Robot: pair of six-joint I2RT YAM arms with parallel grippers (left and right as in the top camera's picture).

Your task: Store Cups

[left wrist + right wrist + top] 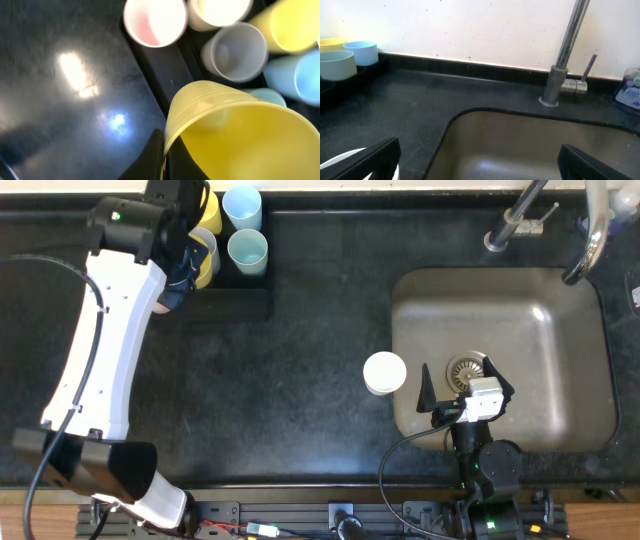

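Worktop (pixel 300 330) open between tray (pixel 255 305) and sink (pixel 560 320). Tray packed with upright cups (pixel 247 250); left hand (pixel 162 150) with yellow cup (pixel 240 135) above it. White cup (pixel 384 372) at sink's left rim. Faucet (pixel 515 220) behind sink.

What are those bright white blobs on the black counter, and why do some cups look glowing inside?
Left wrist view: the blobs are glare, light bouncing off the shiny counter; the pink cup is washed out nearly white inside by strong light. Top view: the metal sink gleams the same way along its walls.
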